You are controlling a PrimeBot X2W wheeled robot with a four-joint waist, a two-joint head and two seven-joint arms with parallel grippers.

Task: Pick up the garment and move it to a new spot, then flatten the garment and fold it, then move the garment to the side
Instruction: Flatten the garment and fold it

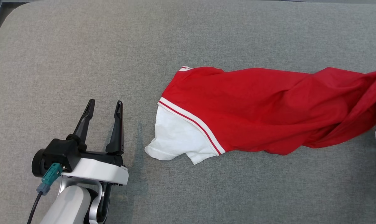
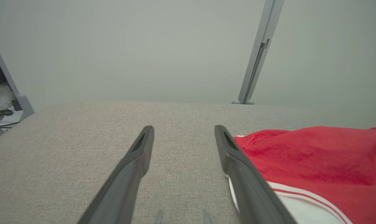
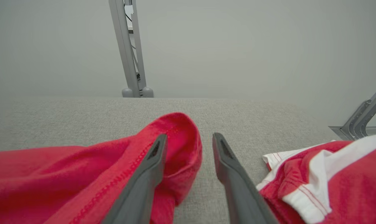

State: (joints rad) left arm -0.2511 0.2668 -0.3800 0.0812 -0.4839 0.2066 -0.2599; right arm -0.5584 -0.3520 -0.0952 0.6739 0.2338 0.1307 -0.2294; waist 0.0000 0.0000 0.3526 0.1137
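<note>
Left gripper (image 1: 105, 102) fingers apart above grey fabric surface (image 1: 82, 46); right gripper (image 3: 190, 137) fingers apart, red-and-white garment (image 1: 253, 109) hem between them

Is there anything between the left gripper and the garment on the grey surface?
Nothing visible does. Bare grey surface lies between the open left gripper and the white sleeve, the nearest part of the garment.
</note>
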